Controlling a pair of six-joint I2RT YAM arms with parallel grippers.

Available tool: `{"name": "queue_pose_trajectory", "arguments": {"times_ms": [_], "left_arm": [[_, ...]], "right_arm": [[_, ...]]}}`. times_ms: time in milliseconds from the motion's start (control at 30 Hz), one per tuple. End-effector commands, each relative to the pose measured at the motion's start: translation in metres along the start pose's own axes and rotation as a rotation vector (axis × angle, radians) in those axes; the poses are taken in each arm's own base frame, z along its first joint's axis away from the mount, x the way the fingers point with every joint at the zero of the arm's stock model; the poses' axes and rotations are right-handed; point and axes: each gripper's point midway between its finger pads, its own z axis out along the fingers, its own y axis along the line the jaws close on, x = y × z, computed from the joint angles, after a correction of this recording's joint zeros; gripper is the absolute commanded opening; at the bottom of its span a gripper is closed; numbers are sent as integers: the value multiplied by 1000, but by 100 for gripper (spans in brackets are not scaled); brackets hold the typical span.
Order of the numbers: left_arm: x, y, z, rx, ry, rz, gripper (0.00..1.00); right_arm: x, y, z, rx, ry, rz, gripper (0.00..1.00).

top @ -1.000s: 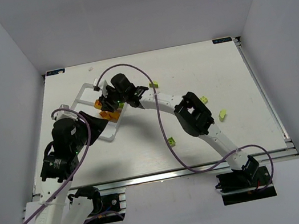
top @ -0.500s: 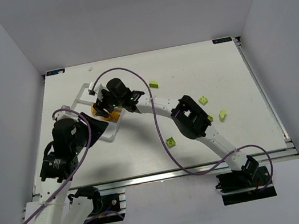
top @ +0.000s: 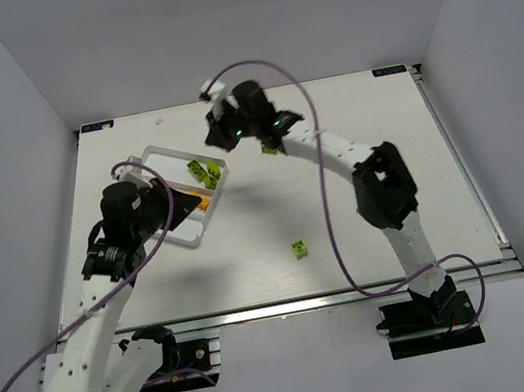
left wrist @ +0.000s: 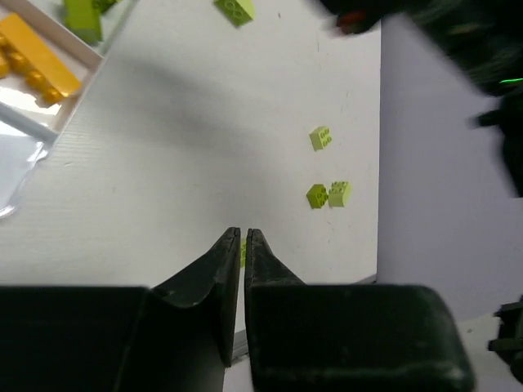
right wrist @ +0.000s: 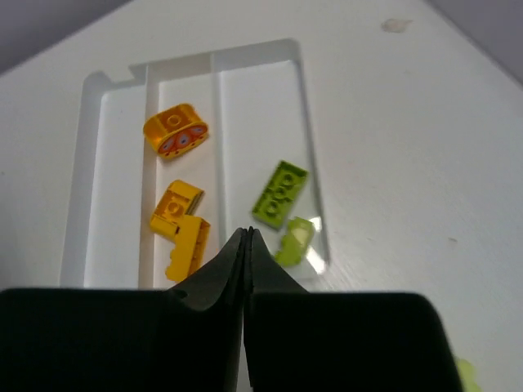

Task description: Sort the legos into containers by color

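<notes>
Big change from a second ago: my right arm has swung up off the tray (top: 179, 157) and out toward the far edge of the table (top: 413, 129), and my left arm has stretched forward by the tray.

Going left to right. My left pincer (left wrist: 243, 233) hangs over the tray's near side, fingers pinched together with just a hairline gap and nothing in them.

The tray sits on the left half of the table and has three lanes. The middle lane has the orange bricks: a rounded one (right wrist: 174, 131) up against the left divider, plus two more (right wrist: 176, 204) touching each other further down the lane. The right lane has the green bricks: a flat one (right wrist: 280, 193) studs up, and a second (right wrist: 296, 237) just beside it, by the tray's corner.

My right pincer (right wrist: 248, 233) hovers high just past the tray's right side, fingers squeezed flat against each other, carrying nothing.

The loose green bricks are out on the table: one (top: 270, 147) right beside my right arm, one (top: 299, 247) in the open toward the near edge. The left wrist view also catches a single (left wrist: 320, 137) and a touching pair (left wrist: 338, 193) off to the right.
</notes>
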Motion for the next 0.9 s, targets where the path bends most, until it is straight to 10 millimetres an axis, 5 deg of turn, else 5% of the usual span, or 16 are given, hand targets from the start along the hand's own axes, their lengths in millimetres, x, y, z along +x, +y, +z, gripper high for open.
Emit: {"name": "queue_pose_trajectory", "arguments": {"times_ms": [0, 67, 100, 133, 167, 200, 233, 333, 433, 667, 867], "left_arm": [[3, -24, 29, 142, 82, 33, 18], [10, -23, 55, 147, 156, 22, 18], [15, -25, 63, 148, 187, 25, 21], [25, -17, 82, 116, 242, 14, 26], [23, -31, 88, 136, 257, 34, 38], [27, -32, 97, 125, 285, 37, 38], [35, -29, 103, 97, 327, 32, 51], [55, -29, 133, 35, 432, 50, 64], [77, -36, 154, 16, 513, 70, 67], [97, -40, 165, -33, 532, 103, 67], [87, -44, 151, 2, 470, 139, 67]], "right_arm": [[-32, -53, -89, 57, 12, 122, 0], [-33, -53, -120, 9, 25, 91, 2], [-25, -68, -139, 28, 30, 105, 20], [2, -76, -156, 14, 82, 124, 32], [2, -76, -172, 17, 94, 119, 58], [11, -88, -189, 38, 125, 134, 69], [27, -94, -208, 54, 198, 190, 75], [61, -112, -253, 114, 313, 272, 78], [86, -111, -286, 125, 349, 319, 72], [134, -92, -324, 100, 482, 317, 46], [176, -54, -345, 1, 627, 182, 70]]}}
